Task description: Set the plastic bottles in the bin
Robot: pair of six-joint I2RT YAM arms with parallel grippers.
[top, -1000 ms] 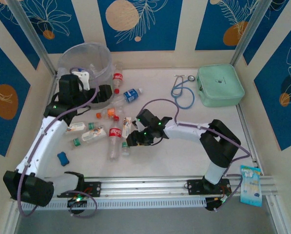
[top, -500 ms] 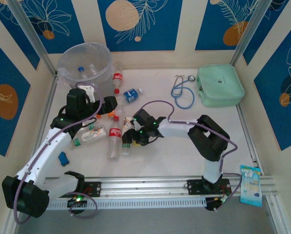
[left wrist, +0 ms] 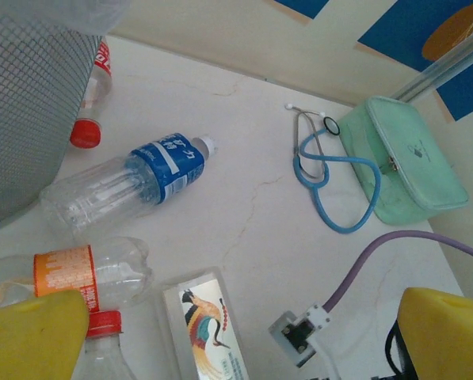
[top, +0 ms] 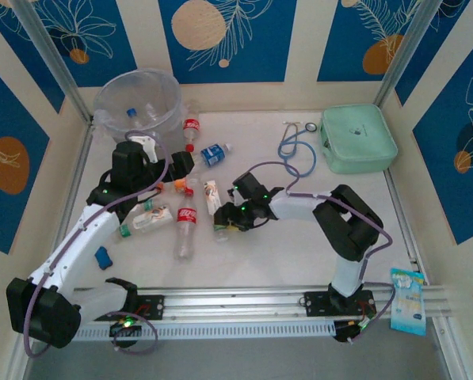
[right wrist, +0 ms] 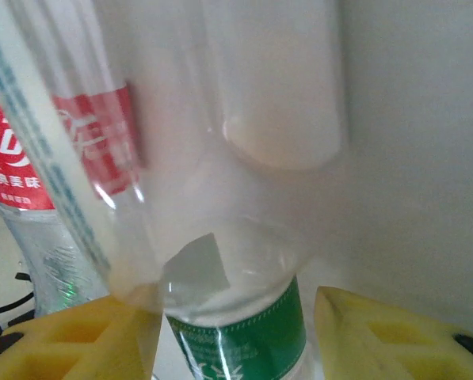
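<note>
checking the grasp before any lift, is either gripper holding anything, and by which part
Left gripper is open and holds nothing. Right gripper straddles the green-labelled bottle at its label; whether it is actually clamped cannot be told.

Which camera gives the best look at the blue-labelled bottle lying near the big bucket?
The left wrist view: the blue-labelled bottle lies on its side, large and sharp, label print and pale cap clear, beside the bin. The top external view shows it small, right of the bin, its label just a blue patch.
</note>
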